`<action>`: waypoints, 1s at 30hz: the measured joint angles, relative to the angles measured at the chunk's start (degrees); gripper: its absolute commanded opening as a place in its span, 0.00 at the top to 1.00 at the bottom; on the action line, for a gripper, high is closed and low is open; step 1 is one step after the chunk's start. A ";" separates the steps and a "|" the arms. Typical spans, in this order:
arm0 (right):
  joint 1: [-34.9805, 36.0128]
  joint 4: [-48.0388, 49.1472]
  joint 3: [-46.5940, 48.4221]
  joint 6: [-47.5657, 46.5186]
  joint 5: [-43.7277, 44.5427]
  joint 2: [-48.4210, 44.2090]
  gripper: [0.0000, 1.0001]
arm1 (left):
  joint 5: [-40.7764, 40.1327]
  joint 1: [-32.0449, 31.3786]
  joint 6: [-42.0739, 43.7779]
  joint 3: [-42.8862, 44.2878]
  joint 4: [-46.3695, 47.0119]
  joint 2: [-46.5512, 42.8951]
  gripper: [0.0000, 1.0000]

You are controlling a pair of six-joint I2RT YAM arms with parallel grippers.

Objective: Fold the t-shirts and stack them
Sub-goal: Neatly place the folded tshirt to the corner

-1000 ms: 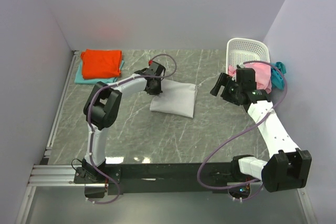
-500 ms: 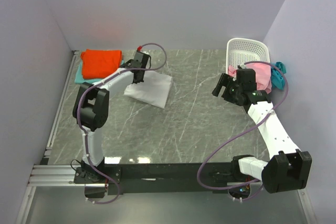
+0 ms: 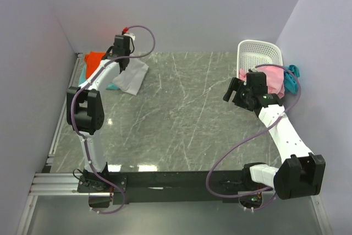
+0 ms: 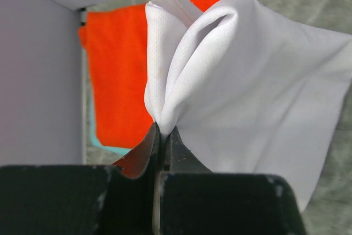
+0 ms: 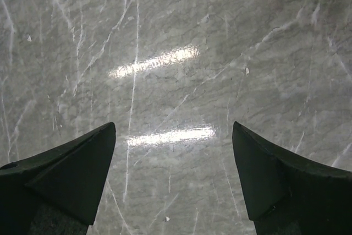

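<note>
White t-shirt [image 4: 247, 81]: bunched edge clamped in the left hand [image 4: 161, 136], cloth draping beyond and to the right of it, at the tabletop's [image 3: 187, 114] far-left corner.
Orange-red t-shirt [image 4: 124, 70]: flat behind it, lying on a pale aqua t-shirt [image 4: 102, 144].
Right hand [image 5: 173, 130]: fingers spread wide, empty, over bare marble near the pink t-shirt [image 3: 272, 78].
</note>
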 measured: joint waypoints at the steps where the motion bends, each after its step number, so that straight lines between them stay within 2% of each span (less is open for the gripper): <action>1: 0.00 -0.02 0.00 0.00 0.07 0.22 0.08 | 0.11 0.72 1.01 0.70 0.09 0.00 0.99; 7: -0.22 -0.04 0.00 -0.04 0.42 1.33 0.09 | 0.66 4.13 4.44 6.25 -0.79 0.59 0.99; 14: -0.24 -0.04 0.00 -0.15 0.13 1.99 0.10 | 1.18 5.05 6.38 13.46 -2.19 2.01 0.99; 30: -0.26 -0.04 0.00 -0.20 -0.63 2.32 0.12 | 2.58 8.50 8.07 14.03 -1.57 2.03 0.99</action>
